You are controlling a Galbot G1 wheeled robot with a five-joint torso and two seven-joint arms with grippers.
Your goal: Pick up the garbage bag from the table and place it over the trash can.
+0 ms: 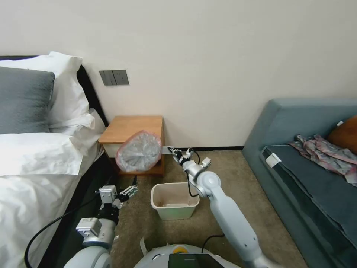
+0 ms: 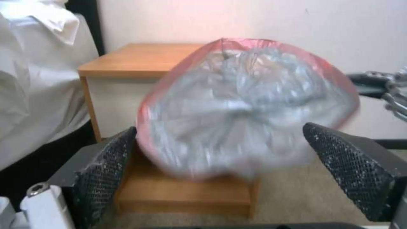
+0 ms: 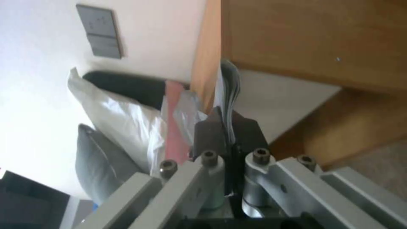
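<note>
The garbage bag [image 1: 138,152], crinkly grey plastic with a pink rim, hangs spread out in front of the table [image 1: 132,128], covering part of its white drawer front. My right gripper [image 1: 171,150] is shut on the bag's right edge, level with the table's front corner; the right wrist view shows its fingers [image 3: 212,130] pinching a thin fold of the bag [image 3: 227,92]. My left gripper [image 1: 132,186] hovers open, nearer to me, facing the bag [image 2: 241,108] between its pads [image 2: 106,165]. The cream trash can [image 1: 174,213] stands on the carpet below and right of the bag.
A bed with white bedding and pillows [image 1: 37,156] runs along the left, close to my left arm. A blue-grey sofa [image 1: 308,178] with a patterned cloth [image 1: 323,152] fills the right. Carpet lies open around the trash can.
</note>
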